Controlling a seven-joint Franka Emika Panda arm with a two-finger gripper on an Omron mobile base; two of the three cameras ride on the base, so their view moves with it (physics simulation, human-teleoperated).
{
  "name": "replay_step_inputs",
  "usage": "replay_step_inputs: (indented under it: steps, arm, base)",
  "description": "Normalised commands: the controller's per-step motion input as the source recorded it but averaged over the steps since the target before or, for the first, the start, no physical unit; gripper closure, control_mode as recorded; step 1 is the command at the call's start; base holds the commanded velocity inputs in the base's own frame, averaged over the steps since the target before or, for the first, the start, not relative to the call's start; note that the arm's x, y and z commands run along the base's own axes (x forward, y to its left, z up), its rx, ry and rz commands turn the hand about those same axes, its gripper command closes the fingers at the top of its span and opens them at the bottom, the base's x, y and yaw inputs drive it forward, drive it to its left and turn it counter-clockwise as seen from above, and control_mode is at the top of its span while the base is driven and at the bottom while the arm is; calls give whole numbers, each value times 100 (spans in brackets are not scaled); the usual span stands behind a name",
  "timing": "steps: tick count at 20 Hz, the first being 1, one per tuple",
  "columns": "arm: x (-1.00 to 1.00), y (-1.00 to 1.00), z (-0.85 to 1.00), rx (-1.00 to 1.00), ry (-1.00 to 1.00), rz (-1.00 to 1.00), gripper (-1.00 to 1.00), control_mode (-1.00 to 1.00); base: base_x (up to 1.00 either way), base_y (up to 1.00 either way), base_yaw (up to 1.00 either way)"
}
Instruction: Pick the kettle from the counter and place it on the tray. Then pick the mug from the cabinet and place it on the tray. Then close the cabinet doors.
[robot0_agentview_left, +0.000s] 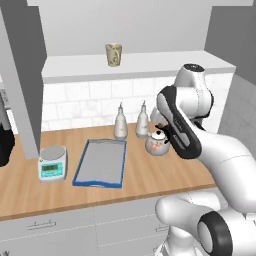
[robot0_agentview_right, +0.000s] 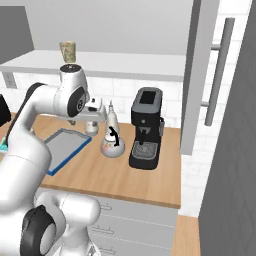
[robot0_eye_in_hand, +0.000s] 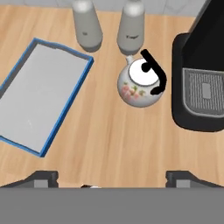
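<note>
kettle: round, white, red florals (black arched handle) | pincer: spread wide above, holding nothing

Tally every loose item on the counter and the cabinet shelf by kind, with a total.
Kettle: 1
Tray: 1
White bottles: 2
Scale: 1
Coffee machine: 1
Mug, on the cabinet shelf: 1
Black object, at the counter's left end: 1
Total: 8
</note>
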Motion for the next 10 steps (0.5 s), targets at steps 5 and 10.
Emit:
replay_step_inputs:
  steps: [5,10]
  arm:
    - [17,-5,-8,-9,0,0,-100,-100]
    - [92,-23,-41,-24,0,0,-100,-100]
  base:
    - [0,0,0]
    - [0,0,0]
